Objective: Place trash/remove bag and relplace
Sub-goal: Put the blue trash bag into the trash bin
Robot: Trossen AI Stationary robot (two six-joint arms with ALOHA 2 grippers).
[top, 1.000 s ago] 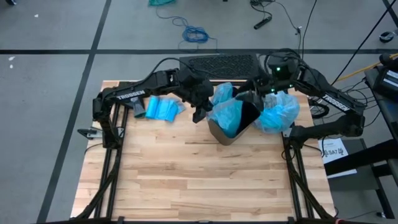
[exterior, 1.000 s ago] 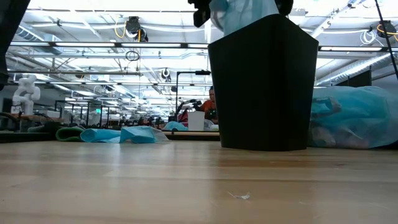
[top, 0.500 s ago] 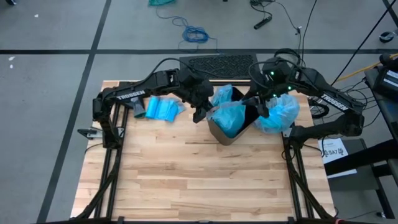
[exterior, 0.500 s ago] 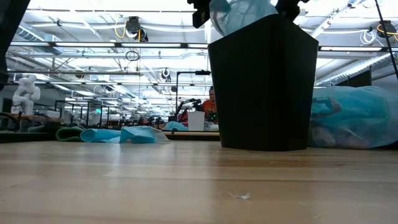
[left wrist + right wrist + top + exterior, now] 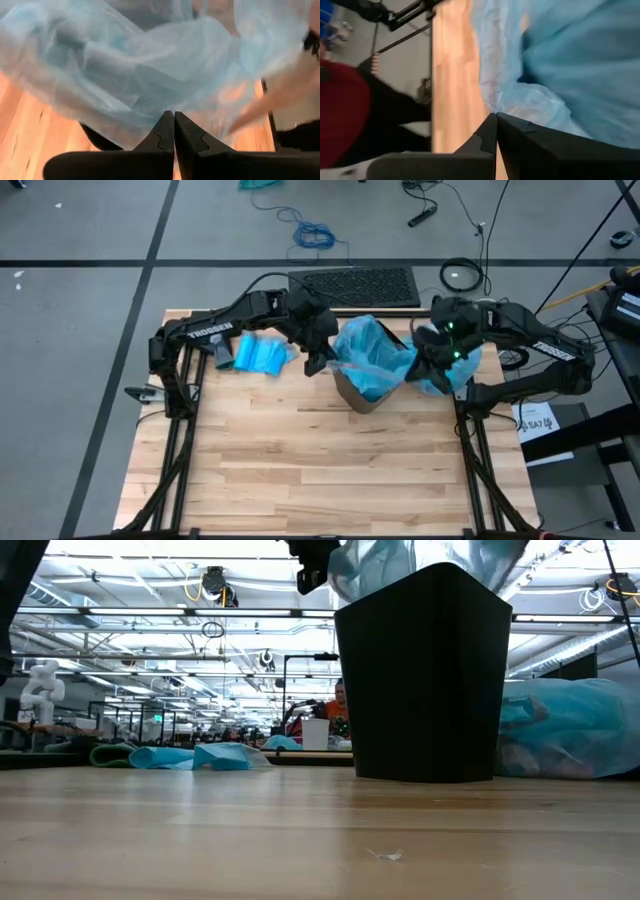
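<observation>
A black bin (image 5: pixel 350 395) (image 5: pixel 425 680) stands at the table's far middle. A thin blue bag (image 5: pixel 370 355) (image 5: pixel 400 555) is spread over its mouth between my two grippers. My left gripper (image 5: pixel 318 360) (image 5: pixel 174 116) is shut at the bag's left side, above the bin's left rim. My right gripper (image 5: pixel 425 360) (image 5: pixel 496 116) is shut at the bag's right side, past the bin's right rim. A filled blue bag (image 5: pixel 458 368) (image 5: pixel 570 730) rests on the table right of the bin. Pale lumps show dimly through it, and the trash does not show plainly. My left gripper pinches the bag's film at its left edge (image 5: pixel 170 102) between its fingertips, slanting down from the table's left. The film rises and spreads away from the tips, above the bin. One layer or several, I cannot tell. My right gripper pinches the bag's right edge (image 5: pixel 502 107) between its fingertips, slanting down from the table's right. The film runs from the tips toward the bin, drawn out across its mouth.
A flat pack of blue bags (image 5: pixel 258 355) (image 5: pixel 200 756) lies on the table left of the bin. A black mesh mat (image 5: pixel 355 282) lies at the far edge. The near half of the wooden table (image 5: pixel 320 470) is bare. A person (image 5: pixel 340 705) sits far behind.
My right gripper has tipped down, gone toward the table's right and near edge, shut on the bag's right edge and drawn it along. The bag, bunched above the bin before, is now spread across the bin's mouth. Its left side has stayed with my left gripper.
</observation>
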